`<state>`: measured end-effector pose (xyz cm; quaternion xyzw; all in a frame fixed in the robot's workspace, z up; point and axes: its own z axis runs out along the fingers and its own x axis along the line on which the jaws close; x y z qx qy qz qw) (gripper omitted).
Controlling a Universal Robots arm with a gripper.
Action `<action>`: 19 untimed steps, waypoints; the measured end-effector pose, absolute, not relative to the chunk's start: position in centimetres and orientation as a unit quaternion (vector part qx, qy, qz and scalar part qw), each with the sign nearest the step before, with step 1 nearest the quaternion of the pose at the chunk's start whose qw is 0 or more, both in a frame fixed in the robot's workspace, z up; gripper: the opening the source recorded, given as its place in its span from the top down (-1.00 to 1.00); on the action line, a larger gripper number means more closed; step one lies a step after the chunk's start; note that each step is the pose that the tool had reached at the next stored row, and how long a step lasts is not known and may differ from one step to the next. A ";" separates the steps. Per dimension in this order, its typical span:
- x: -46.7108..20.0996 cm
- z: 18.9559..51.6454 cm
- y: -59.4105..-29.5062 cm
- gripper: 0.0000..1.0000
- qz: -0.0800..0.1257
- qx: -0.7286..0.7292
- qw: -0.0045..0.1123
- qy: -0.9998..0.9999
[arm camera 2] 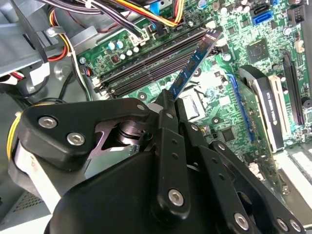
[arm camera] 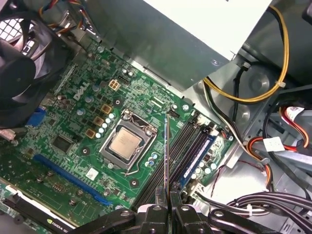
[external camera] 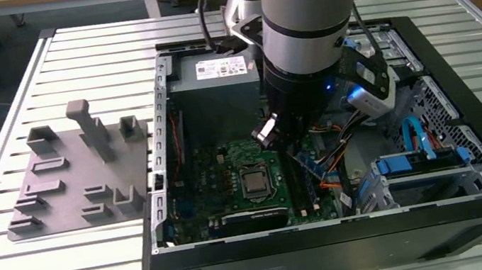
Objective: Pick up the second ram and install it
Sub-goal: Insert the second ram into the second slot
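Your gripper (arm camera: 168,197) is clenched on the second ram (arm camera 2: 192,63) inside the computer case (external camera: 335,250). You hold the board edge-down over the motherboard (arm camera: 73,126), just beside the processor socket (arm camera: 127,146) and at an angle to the memory slots (arm camera: 187,146).

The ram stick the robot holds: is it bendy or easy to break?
Probably stiff: the second ram juts straight from the end effector, no sag. Likely light, being so thin edge-on in the first wrist view. Perhaps fragile: tiny parts sit bare on it.
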<state>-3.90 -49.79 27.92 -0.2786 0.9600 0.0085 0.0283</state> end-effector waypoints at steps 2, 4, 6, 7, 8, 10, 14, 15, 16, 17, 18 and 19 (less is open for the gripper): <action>-3.9 27.9 -49.8 0.73 0.008 -0.273 0.028 0.962; -3.9 27.9 -49.8 0.73 0.008 -0.267 0.028 0.963; -3.9 27.9 -49.8 0.73 0.007 -0.261 0.028 0.965; -3.9 27.9 -49.8 0.73 0.007 -0.258 0.028 0.966; -3.9 27.9 -49.8 0.73 0.007 -0.255 0.028 0.967; -3.9 27.9 -49.8 0.73 0.006 -0.248 0.028 0.968; -3.9 27.9 -49.8 0.73 0.005 -0.233 0.028 0.972; -3.9 27.9 -49.8 0.73 0.005 -0.228 0.028 0.973; -3.9 27.9 -49.8 0.73 0.004 -0.224 0.028 0.974; -3.9 27.9 -49.8 0.73 0.004 -0.220 0.028 0.975; -3.9 27.9 -49.8 0.73 0.004 -0.217 0.028 0.976; -3.9 27.9 -49.8 0.73 0.004 -0.213 0.028 0.977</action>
